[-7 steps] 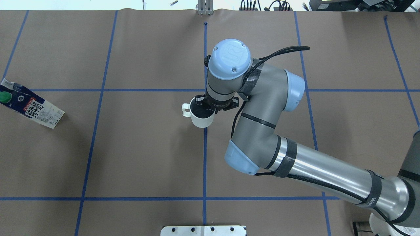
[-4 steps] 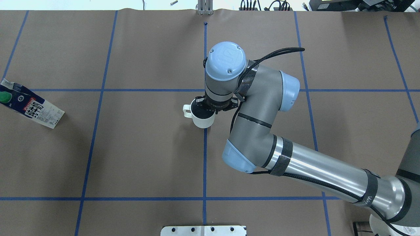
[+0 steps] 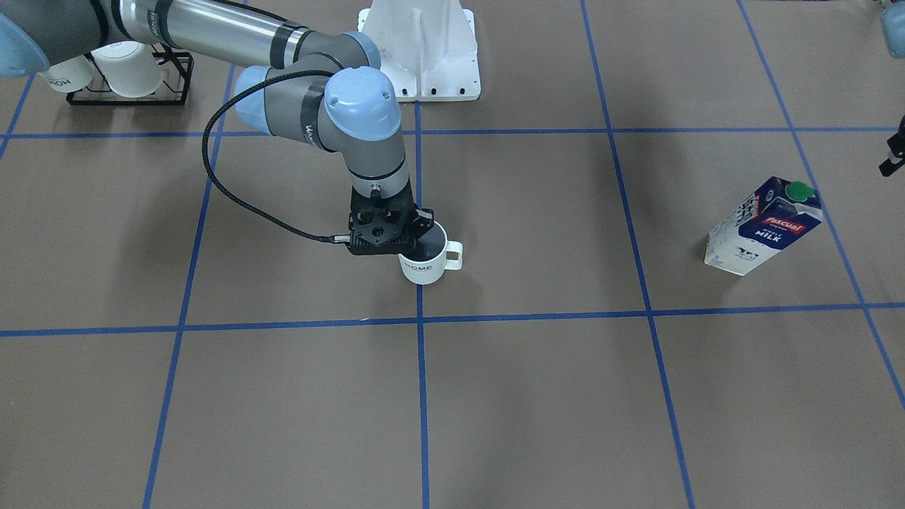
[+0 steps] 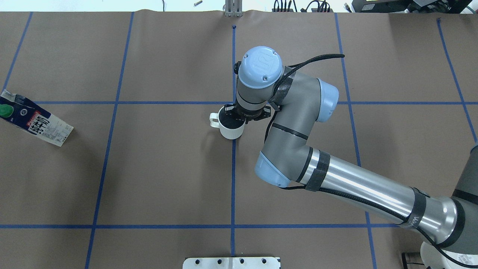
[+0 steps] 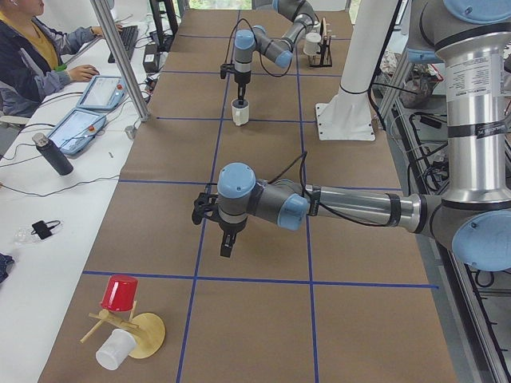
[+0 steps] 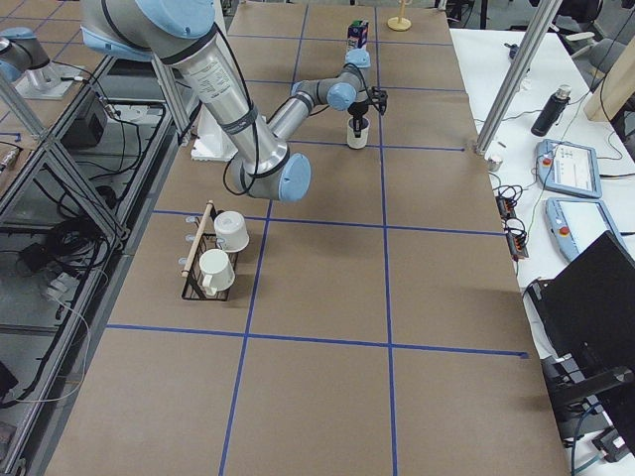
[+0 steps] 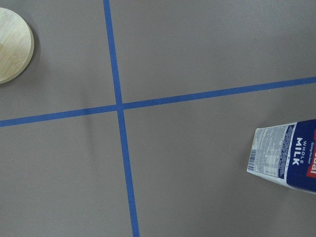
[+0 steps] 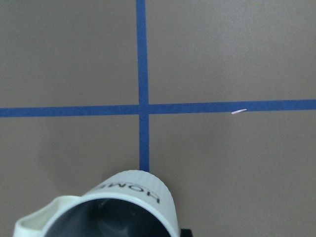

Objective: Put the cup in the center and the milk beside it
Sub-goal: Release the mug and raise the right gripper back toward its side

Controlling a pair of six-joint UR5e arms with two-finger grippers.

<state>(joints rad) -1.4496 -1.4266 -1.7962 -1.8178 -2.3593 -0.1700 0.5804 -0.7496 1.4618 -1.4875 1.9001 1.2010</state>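
Note:
The cup [image 4: 230, 129] is a white mug with a grey inside and "HOME" lettering [image 3: 423, 267], and it is at the centre blue line. My right gripper [image 4: 239, 118] is shut on its rim from above, with the handle pointing to my left. I cannot tell if the cup rests on the table or hangs just above it. The cup fills the bottom of the right wrist view [image 8: 133, 197]. The milk [image 4: 37, 123] is a white and blue carton with a green cap, standing far to the left [image 3: 767, 226]. My left gripper [image 5: 227, 243] hovers near the milk [image 7: 289, 158]; I cannot tell if it is open or shut.
A black wire rack [image 3: 177, 85] with two white mugs stands by my right arm's base. A white mount plate [image 3: 424, 49] is at the robot's side. A wooden stand [image 5: 148, 335] with a red and a white cup is at the left end.
My right arm has carried the cup a little away from the robot along the centre line. The milk has not moved.

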